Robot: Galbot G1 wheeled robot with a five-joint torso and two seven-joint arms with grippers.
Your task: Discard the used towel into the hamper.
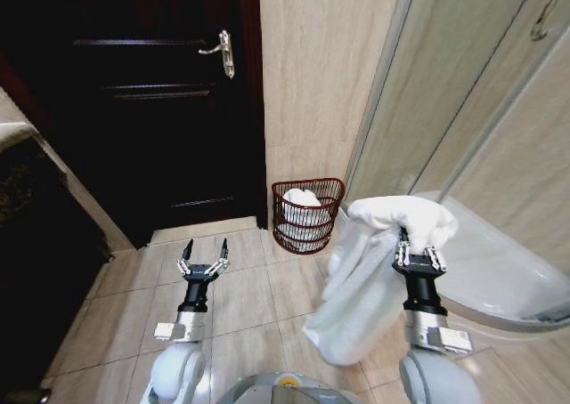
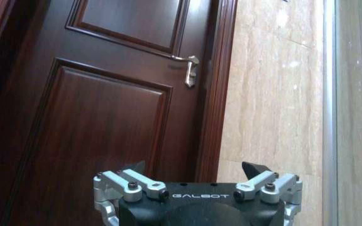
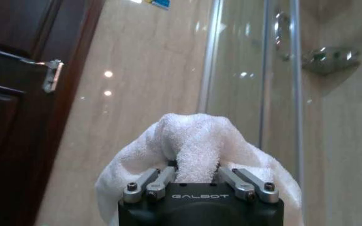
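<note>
1. Beige floor tiles run up to a dark wooden door at eleven o'clock and a glass shower enclosure at two o'clock.
2. My right gripper is clenched on the white towel, which bunches over my fingers and hangs slack below.
3. I judge it soft, light and floppy; a pinch on a gathered fold suits it.
4. My left gripper hangs spread wide, holding nothing.
5. At twelve o'clock the hamper stands against the wall, already holding white cloth; bare floor lies between.
</note>
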